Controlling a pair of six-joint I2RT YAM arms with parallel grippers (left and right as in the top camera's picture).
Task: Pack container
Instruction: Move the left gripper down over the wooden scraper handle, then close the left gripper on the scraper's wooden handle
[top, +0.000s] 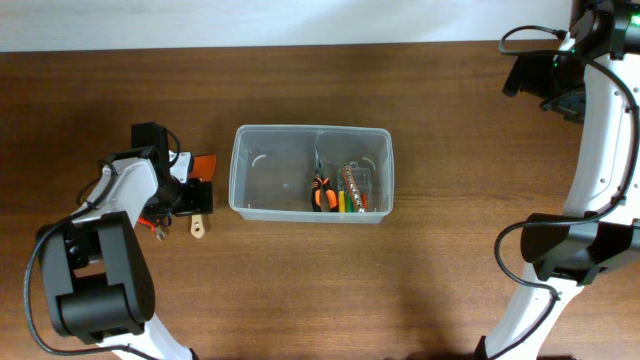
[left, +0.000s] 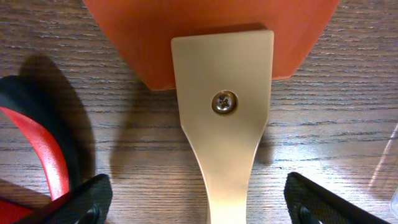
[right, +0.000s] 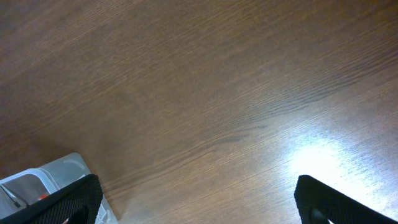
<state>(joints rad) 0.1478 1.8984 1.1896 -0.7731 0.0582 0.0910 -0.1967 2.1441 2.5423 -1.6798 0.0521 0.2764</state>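
Note:
The container is a clear tub at mid-table holding orange-handled pliers and a small clear case of coloured bits. To its left lies a scraper with an orange blade and a tan handle, also seen from overhead. My left gripper is open, and its fingers straddle the handle without touching it. My right gripper is open and empty over bare table at the far right. A corner of the container shows in the right wrist view.
A red and black handled tool lies just left of the scraper, close to my left finger; it also shows overhead. The table is dark wood. The right arm's base stands at the front edge.

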